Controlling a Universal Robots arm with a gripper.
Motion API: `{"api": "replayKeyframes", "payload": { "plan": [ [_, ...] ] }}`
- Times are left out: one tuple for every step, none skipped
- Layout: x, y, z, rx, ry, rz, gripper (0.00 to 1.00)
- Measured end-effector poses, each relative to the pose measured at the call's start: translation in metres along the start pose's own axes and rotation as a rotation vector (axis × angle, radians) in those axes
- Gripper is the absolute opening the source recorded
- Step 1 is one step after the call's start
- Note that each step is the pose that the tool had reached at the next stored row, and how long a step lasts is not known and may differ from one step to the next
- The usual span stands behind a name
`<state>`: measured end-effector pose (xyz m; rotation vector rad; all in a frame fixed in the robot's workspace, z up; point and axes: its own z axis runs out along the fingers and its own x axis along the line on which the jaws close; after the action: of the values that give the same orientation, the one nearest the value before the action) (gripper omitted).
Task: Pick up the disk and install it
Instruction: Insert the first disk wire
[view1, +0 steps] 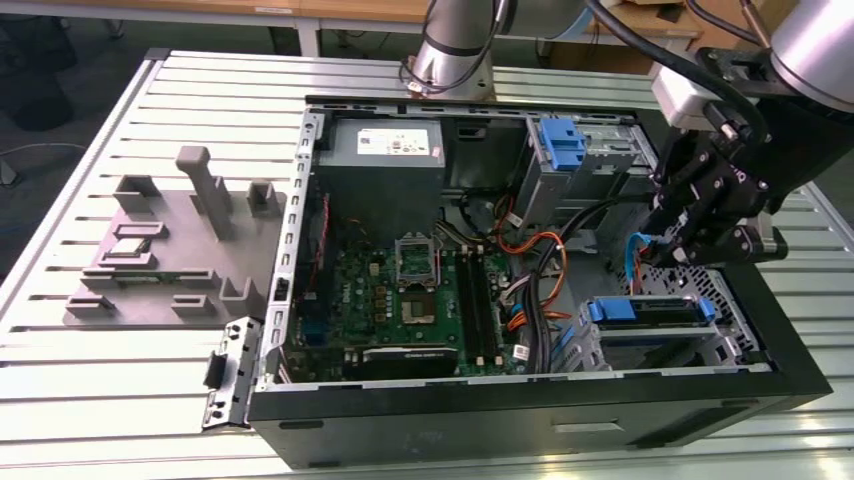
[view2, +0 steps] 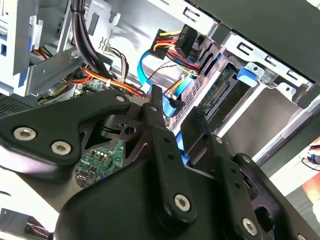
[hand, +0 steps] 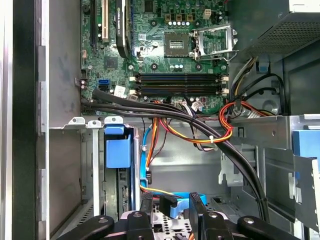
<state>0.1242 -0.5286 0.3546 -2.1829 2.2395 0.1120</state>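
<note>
Jaws are held partly open and empty at lower centre of the first wrist view. Within the computer case (view1: 534, 415), the drive cage (view1: 654, 350) at lower right already carries the disk (view1: 647, 312); installation is judged essentially complete.

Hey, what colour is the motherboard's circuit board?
Green; the motherboard shows best in the first wrist view.

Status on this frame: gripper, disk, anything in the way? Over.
Gripper open, empty, by the drive cage. Disk lies in the cage. Blue cable close to the gripper.
</note>
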Motion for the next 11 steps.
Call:
{"api": "replayKeyframes", "payload": {
  "plan": [
    [0.0,0.0,0.0001,0.0,-0.0001,0.0,0.42],
    [0.0001,0.0,0.0002,0.0,-0.0003,0.0,0.42],
    [0.0002,0.0,0.0002,0.0,-0.0003,0.0,0.42],
    [0.0002,0.0,0.0002,-0.0001,-0.0003,0.0,0.42],
    [0.0002,0.0,0.0001,0.0,-0.0002,0.0,0.42],
    [0.0002,0.0,0.0001,0.0,-0.0002,0.0,0.42],
    [0.0002,0.0,0.0001,0.0,-0.0002,0.0,0.42],
    [0.0002,0.0,0.0001,-0.0001,-0.0002,0.0,0.42],
    [0.0002,0.0,0.0002,0.0,-0.0003,0.0,0.42],
    [0.0002,0.0,0.0001,0.0,-0.0003,0.0,0.42],
    [0.0002,0.0,0.0001,-0.0001,-0.0002,0.0,0.4]
  ]
}}
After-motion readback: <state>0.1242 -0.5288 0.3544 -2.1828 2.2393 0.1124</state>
